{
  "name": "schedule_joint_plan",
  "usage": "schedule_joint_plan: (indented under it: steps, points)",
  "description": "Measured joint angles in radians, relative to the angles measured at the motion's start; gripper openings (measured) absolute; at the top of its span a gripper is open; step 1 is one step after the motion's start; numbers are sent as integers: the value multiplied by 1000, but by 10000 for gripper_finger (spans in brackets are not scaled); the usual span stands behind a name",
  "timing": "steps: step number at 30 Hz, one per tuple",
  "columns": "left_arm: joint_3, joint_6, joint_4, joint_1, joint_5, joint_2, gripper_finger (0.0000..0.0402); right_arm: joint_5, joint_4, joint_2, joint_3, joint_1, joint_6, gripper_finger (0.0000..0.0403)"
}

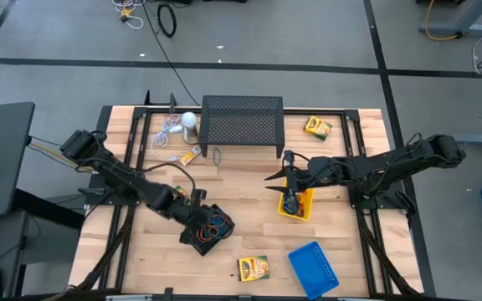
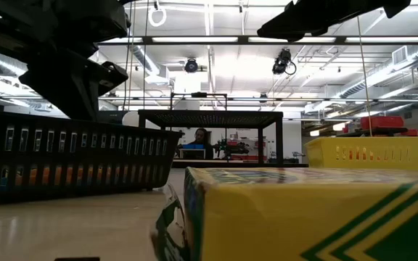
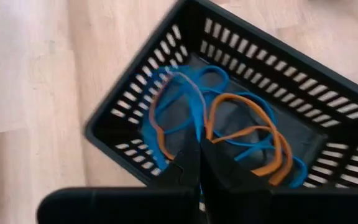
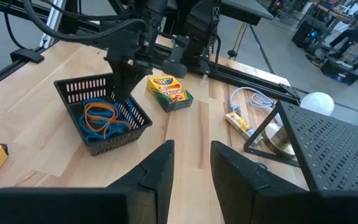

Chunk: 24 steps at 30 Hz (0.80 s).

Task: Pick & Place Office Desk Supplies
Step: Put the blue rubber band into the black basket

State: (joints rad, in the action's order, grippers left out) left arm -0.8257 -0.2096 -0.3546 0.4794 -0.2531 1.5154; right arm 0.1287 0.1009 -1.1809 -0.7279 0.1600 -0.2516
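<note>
Where bands (image 3: pixel 229 134) lie: black tray (image 1: pixel 210 227).

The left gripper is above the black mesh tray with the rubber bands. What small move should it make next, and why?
Probably it should open its fingers. The left gripper hangs over the black mesh tray, fingers closed together at the tips, with blue and orange rubber-band loops lying on the tray floor. Whether it pinches a band cannot be told. Opening frees any band between the tips before the arm travels anywhere else.
</note>
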Motion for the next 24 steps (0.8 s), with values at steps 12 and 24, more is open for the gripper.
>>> schedule_joint_plan:
  steps: [12,24]
  points:
    - [0,8,14,-7,49,0,84,0,-1,0,0,0,4,112]
    - [0,18,48,-7,29,0,199,0,-1,0,0,0,5,112]
